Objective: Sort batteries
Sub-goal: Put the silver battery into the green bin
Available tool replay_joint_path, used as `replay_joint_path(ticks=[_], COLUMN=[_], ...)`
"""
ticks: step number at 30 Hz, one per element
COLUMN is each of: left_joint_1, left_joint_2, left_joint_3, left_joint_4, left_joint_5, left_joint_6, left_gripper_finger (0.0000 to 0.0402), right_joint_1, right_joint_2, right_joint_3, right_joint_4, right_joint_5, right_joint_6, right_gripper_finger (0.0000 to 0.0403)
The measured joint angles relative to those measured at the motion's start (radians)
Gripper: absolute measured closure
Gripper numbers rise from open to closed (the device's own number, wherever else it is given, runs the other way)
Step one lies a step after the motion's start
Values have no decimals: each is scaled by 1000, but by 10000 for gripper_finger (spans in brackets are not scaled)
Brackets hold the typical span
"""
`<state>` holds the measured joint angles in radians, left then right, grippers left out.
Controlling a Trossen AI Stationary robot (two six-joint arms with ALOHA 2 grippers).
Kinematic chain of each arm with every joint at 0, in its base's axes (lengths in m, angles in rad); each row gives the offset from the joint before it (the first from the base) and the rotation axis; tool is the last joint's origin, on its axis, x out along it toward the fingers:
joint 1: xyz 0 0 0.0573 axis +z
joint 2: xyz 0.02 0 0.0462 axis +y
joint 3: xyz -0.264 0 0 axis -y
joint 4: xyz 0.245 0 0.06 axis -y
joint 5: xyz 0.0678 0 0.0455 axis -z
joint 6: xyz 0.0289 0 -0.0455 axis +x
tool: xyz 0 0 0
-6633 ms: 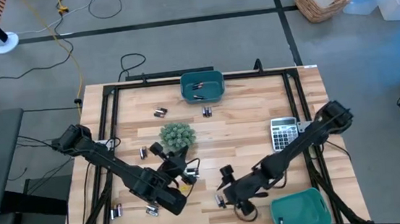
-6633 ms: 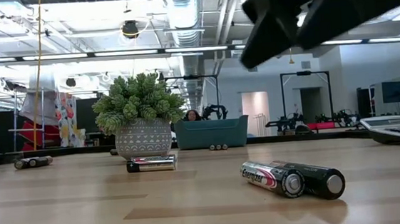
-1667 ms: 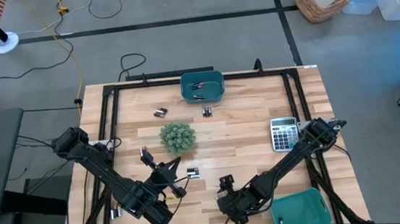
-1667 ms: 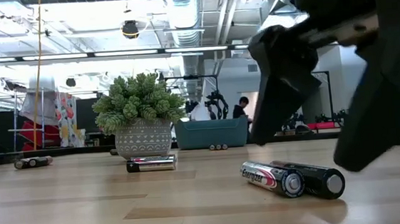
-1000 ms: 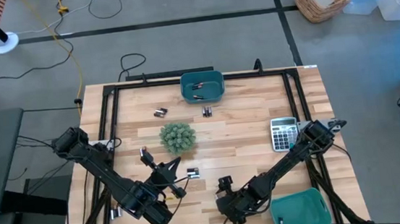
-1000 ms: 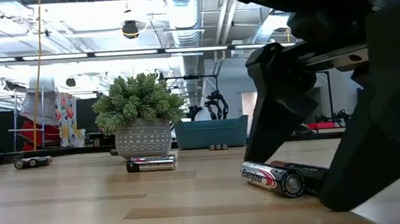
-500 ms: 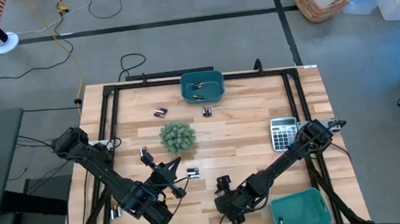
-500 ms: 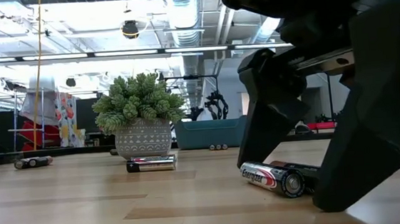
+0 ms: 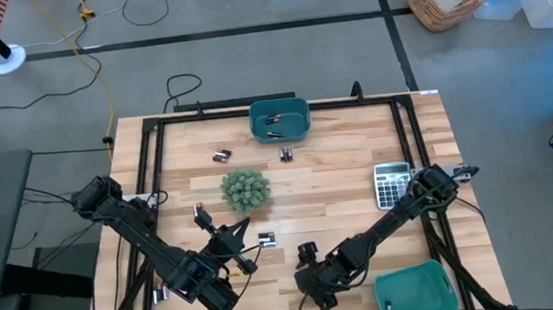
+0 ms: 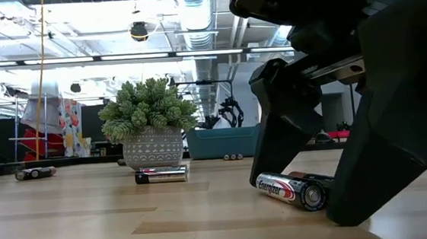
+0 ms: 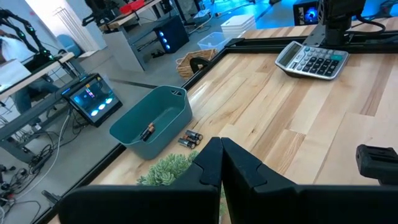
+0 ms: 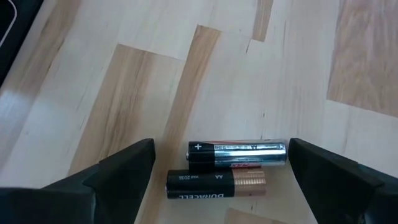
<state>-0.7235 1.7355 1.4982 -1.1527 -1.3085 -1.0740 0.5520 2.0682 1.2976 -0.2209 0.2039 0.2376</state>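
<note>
Pale wood planks make up the desk, ringed by grey floor. Low and centre in the high view, two batteries lie side by side, touching, one silver and black, the other black with a copper end. Right hand hangs over them with its fingers spread wide, one on each side of the pair, neither touching.

Outward from there: left hand, pinched shut on nothing, sits to the left beside a pair of cells. A potted plant stands upper left of that. Two more batteries lie before the teal bin at the top centre, which holds a few. A second teal bin sits lower right, a calculator above it. Other stray cells show upper left.
</note>
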Motion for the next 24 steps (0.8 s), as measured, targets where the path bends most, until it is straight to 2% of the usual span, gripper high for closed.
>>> replay_joint_path(ticks=[11, 24], left_joint_1=[0, 0], left_joint_2=[0, 0], left_joint_3=[0, 0], left_joint_4=[0, -1], left_joint_5=[0, 1], left_joint_6=[0, 0], left_gripper_finger=[401, 401], right_joint_1=[-4, -18], right_joint_2=[1, 1], right_joint_3=[0, 0], right_joint_4=[15, 15], right_joint_5=[-1, -19], right_joint_6=[1, 24], right_gripper_finger=[61, 76])
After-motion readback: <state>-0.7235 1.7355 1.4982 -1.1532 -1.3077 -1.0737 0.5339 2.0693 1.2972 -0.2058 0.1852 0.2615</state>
